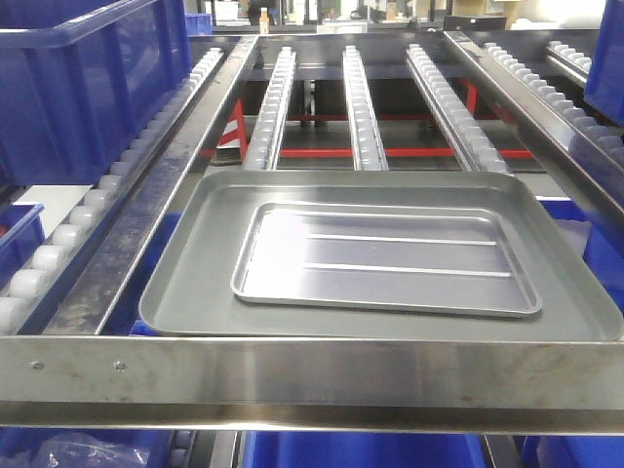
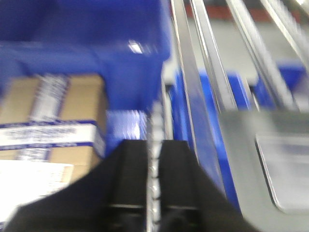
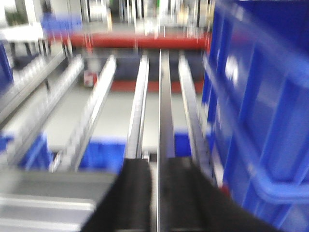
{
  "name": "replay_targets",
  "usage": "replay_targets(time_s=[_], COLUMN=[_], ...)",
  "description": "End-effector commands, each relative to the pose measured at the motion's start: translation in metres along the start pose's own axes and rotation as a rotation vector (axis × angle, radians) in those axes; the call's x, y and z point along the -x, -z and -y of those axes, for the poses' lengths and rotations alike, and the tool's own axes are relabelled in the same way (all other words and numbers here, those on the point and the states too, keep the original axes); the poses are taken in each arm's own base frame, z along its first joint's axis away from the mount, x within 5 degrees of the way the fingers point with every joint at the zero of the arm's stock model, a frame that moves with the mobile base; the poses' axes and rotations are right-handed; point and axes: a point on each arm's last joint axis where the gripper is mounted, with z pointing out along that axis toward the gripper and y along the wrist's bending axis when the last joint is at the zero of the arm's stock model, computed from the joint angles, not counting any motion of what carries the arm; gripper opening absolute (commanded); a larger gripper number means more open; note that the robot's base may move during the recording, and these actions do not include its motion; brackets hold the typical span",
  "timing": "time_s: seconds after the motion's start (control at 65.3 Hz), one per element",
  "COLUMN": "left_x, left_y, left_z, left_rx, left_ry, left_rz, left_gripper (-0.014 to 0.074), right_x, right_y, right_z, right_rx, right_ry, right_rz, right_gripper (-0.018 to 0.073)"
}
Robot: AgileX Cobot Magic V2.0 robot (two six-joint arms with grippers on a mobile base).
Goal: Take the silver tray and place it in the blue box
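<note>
Exterior front-facing: silver tray (image 1: 385, 258) lay in the grey tray (image 1: 195, 283) at the rack (image 1: 292, 375) front edge, reachable; left gripper (image 2: 153, 147) and right gripper (image 3: 158, 166) were closed, empty.

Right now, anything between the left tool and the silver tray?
Only the rack's steel side rail runs between the left tool and the silver tray. Nothing lies on the tray, which sits in the grey tray.

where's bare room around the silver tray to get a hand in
Widest bare floor of the grey tray is left of the silver tray; a slimmer strip on its right. Far and near strips are tight, the near one hemmed by the steel bar. Open gaps between the roller rails beyond.
</note>
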Motion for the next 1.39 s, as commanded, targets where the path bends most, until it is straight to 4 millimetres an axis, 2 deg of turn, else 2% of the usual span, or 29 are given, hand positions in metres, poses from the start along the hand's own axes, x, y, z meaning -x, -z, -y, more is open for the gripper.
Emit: replay_targets(time_s=[0.0, 0.061, 0.153, 0.306, 0.429, 0.505, 0.612, 0.766, 0.857, 0.965, 1.164, 1.378], left_x=[0.025, 0.03, 0.037, 0.035, 0.028, 0.021, 0.015, 0.026, 0.029, 0.029, 0.016, 0.0], left_y=[-0.023, -0.042, -0.067, -0.104, -0.121, -0.132, -0.147, -0.16, -0.17, -0.182, -0.211, -0.241], left_z=[0.007, 0.014, 0.032, 0.087, 0.133, 0.154, 0.163, 0.164, 0.163, 0.17, 0.19, 0.199], left_rx=[-0.072, -0.122, -0.214, -0.406, -0.533, -0.573, -0.58, -0.515, -0.431, -0.355, -0.303, -0.261], left_ry=[0.001, 0.019, 0.009, -0.124, -0.166, -0.188, -0.167, -0.101, -0.087, -0.052, 0.031, -0.008], left_rz=[0.022, -0.012, -0.071, -0.171, -0.204, -0.237, -0.327, -0.369, -0.41, -0.484, -0.611, -0.676], left_gripper=[0.0228, 0.0298, 0.0307, 0.0307, 0.0305, 0.0305, 0.0305, 0.0298, 0.0247, 0.0213, 0.0213, 0.0213], right_x=[0.017, 0.017, 0.016, 0.014, 0.013, 0.012, 0.008, 0.002, -0.008, -0.021, -0.034, -0.042], right_y=[-0.019, -0.033, -0.054, -0.086, -0.108, -0.121, -0.139, -0.162, -0.177, -0.193, -0.215, -0.228], right_z=[-0.002, -0.004, -0.011, -0.039, -0.064, -0.076, -0.085, -0.093, -0.095, -0.096, -0.092, -0.098], right_rx=[0.012, 0.026, 0.072, 0.21, 0.302, 0.33, 0.332, 0.297, 0.25, 0.19, 0.054, 0.069], right_ry=[-0.003, -0.004, -0.008, 0.015, 0.051, 0.057, 0.051, -0.009, -0.059, -0.037, 0.006, -0.056], right_rz=[0.002, -0.049, -0.129, -0.295, -0.409, -0.479, -0.59, -0.702, -0.783, -0.866, -0.944, -0.925], right_gripper=[0.04, 0.0459, 0.0481, 0.0482, 0.0482, 0.0482, 0.0482, 0.048, 0.048, 0.0478, 0.0478, 0.0478])
